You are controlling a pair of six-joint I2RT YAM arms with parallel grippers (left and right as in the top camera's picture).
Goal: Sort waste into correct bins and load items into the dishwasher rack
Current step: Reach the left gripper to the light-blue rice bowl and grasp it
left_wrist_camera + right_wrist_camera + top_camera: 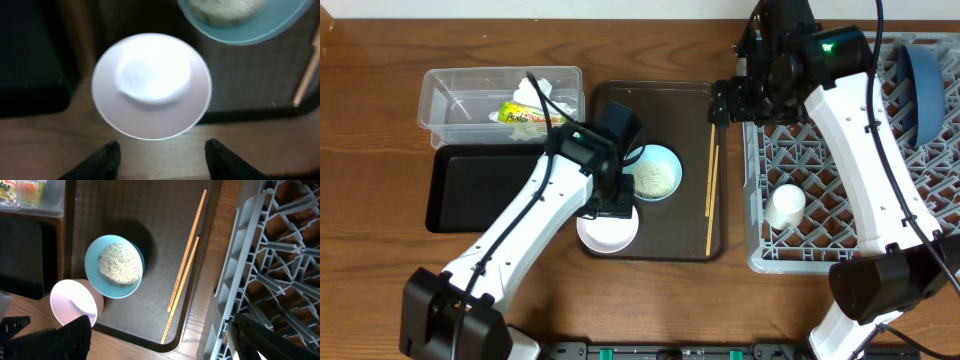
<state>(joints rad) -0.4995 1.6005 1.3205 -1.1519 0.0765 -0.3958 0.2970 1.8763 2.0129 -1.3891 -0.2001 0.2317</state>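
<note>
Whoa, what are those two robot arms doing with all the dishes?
They are clearing up after a meal. The left claw hangs open right over the white bowl at the corner of the brown tray. The right claw hovers open by the chopsticks, beside the rack. The light blue bowl has rice in it. The dark blue dish and small cup are already in the rack, and the napkin and wrapper lie in the clear tub.

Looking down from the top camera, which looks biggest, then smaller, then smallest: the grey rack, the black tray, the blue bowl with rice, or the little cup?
1. grey rack
2. black tray
3. blue bowl
4. little cup
</note>
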